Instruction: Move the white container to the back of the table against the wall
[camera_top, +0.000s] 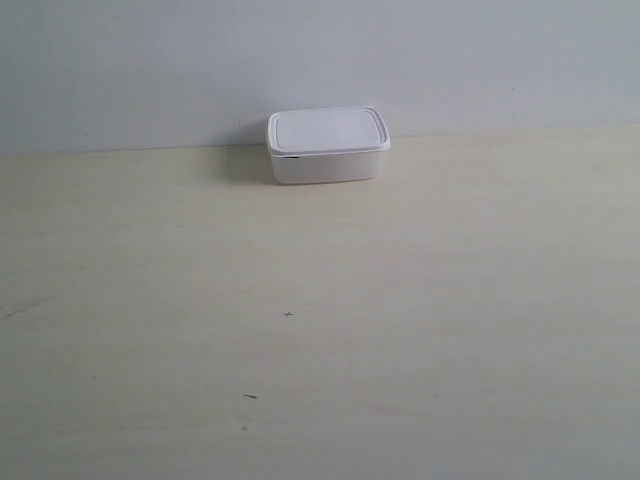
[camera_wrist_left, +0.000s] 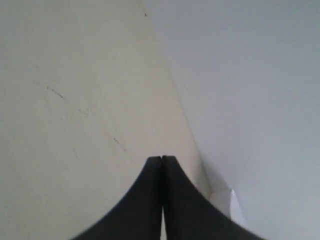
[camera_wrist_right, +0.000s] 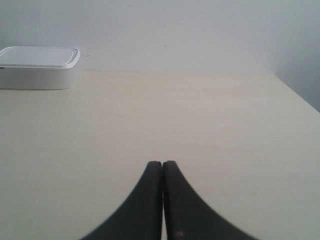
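The white container (camera_top: 327, 146), lid on, stands at the back of the cream table (camera_top: 320, 330), close against the pale wall (camera_top: 300, 60). In the right wrist view the container (camera_wrist_right: 39, 67) sits far off, well apart from my right gripper (camera_wrist_right: 162, 163), which is shut on nothing over bare table. My left gripper (camera_wrist_left: 161, 158) is also shut and empty above the table near the wall; a small white corner (camera_wrist_left: 235, 205) beside its fingers may be the container. Neither arm shows in the exterior view.
The table (camera_wrist_right: 200, 130) ends in an edge (camera_wrist_right: 295, 95) in the right wrist view. A few small dark specks (camera_top: 288, 315) mark the tabletop. The wall (camera_wrist_left: 250, 75) runs along the table's back edge.
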